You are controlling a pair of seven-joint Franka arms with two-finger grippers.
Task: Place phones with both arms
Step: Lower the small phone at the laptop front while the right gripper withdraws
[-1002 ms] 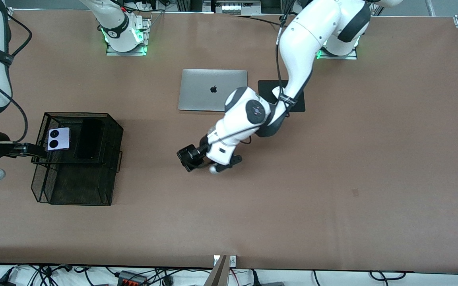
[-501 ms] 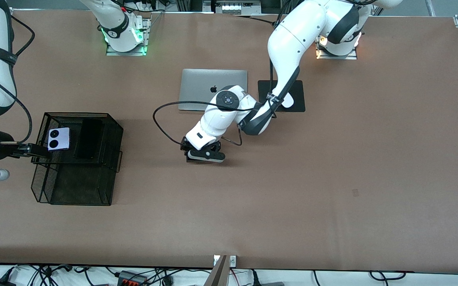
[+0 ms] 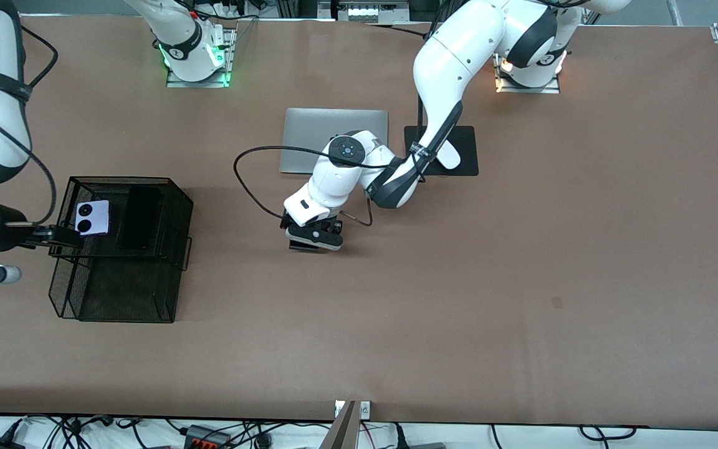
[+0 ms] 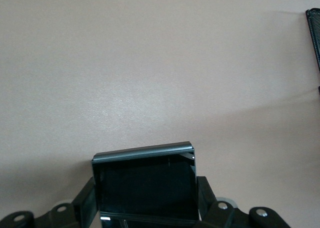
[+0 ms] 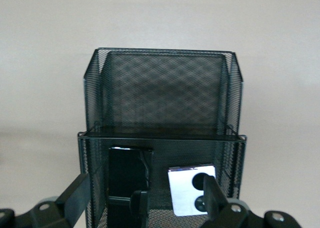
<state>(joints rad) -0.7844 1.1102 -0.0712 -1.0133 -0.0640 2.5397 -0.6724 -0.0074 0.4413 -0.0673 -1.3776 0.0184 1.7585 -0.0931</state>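
Note:
My left gripper is shut on the squarish black phone and holds it low over the bare table by the laptop. In the front view the hand hides most of that phone. The lilac-white phone with two black circles and the long black slab lie side by side on the upper shelf of a black wire basket. My right gripper is open at the basket's rim, at the right arm's end. In the right wrist view its fingers stand wide apart before the lilac phone and the slab.
A closed silver laptop lies in the middle, near the robots' bases. Beside it a black pad carries a white mouse, partly under the left arm. A black cable loops out from the left wrist.
My left arm has turned its wrist and lowered the black phone toward the table. My right gripper has crept slightly closer to the basket's rim. The phones in the basket have not moved.

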